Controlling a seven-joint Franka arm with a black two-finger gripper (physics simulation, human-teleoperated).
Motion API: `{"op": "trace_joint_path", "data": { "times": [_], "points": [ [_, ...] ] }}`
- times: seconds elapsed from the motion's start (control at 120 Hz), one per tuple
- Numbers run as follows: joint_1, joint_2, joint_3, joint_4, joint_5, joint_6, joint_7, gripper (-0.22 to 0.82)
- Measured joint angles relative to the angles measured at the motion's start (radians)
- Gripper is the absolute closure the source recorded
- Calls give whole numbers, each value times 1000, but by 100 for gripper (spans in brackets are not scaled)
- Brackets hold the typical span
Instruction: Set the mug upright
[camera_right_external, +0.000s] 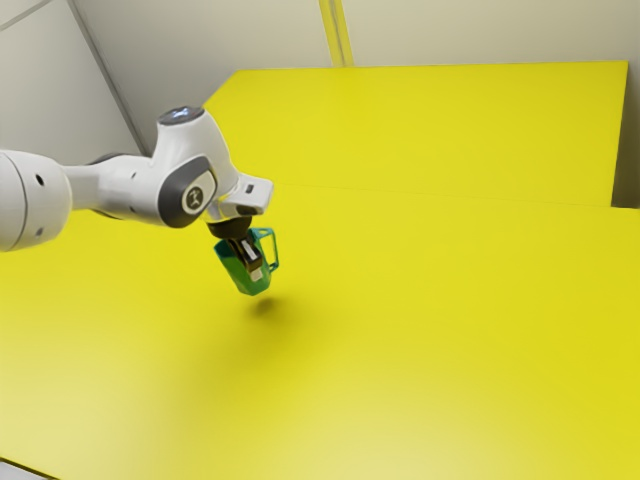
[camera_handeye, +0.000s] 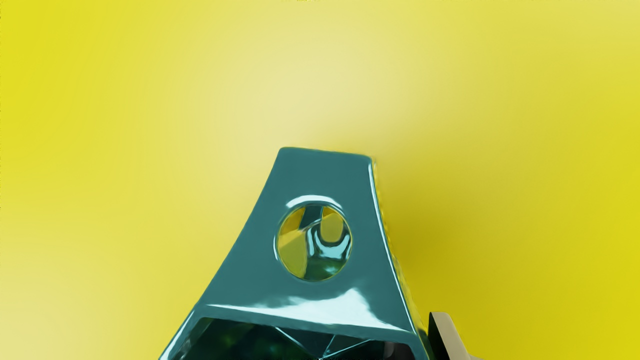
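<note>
Mug (camera_right_external: 234, 272) hangs tilted above the yellow table (camera_right_external: 430, 330), apart from its surface. Gripper (camera_right_external: 256, 271) is clamped on the mug's body. Handle (camera_right_external: 275, 252) faces the exterior view's right. Shadow (camera_right_external: 264, 308) lies below.

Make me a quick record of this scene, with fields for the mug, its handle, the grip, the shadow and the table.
mug: green, tilted, held above the table
handle: toward the exterior view's right
grip: fingers closed on the mug
shadow: on the table, below the mug
table: yellow
</note>
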Motion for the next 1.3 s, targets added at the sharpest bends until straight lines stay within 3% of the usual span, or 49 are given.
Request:
{"op": "trace_joint_path", "data": {
  "times": [0.892, 1.3],
  "points": [
    [10, 67, 2, -72, 19, 160, -81, 78],
    [11, 70, 1, -71, 4, 172, -73, 57]
  ]
}}
